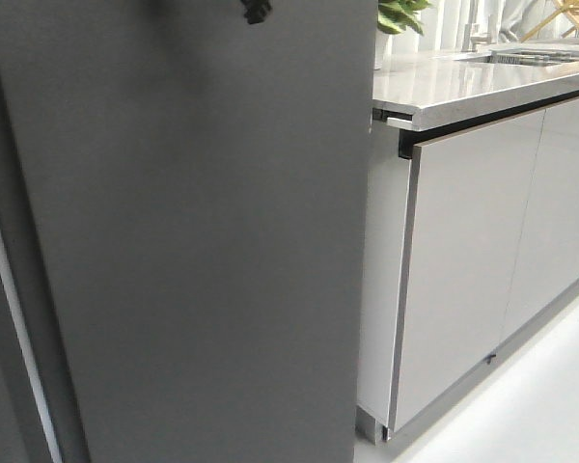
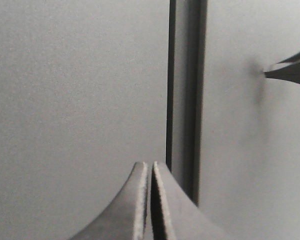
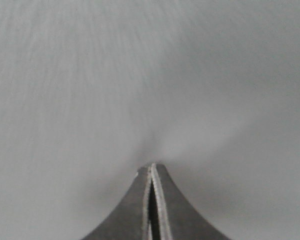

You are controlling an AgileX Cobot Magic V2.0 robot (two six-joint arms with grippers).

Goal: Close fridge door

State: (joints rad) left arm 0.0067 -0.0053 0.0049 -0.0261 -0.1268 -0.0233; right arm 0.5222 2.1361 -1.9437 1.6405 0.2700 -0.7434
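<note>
We see tall matte dark-grey fridge door (image 1: 203, 241) filling front view, beside glossy light-grey cabinet fronts (image 1: 473, 251). Left gripper (image 2: 150, 172) fingers pressed together, near door seam. Right gripper (image 3: 152, 170) fingers together, tips at door surface.

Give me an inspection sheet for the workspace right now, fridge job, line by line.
Surface: grey countertop to the right, with a sink at its far end.
Job's things: fridge door, dark grey outside facing the camera; a white strip shows at its left edge.
Clutter: a wooden rack with fruit by the sink.
Grippers: left pincer shut, tip near a dark vertical seam; right pincer shut, tip at a plain grey panel.
Cables: nothing seen.
Surroundings: pale glossy cabinet fronts, green plant, white floor.
</note>
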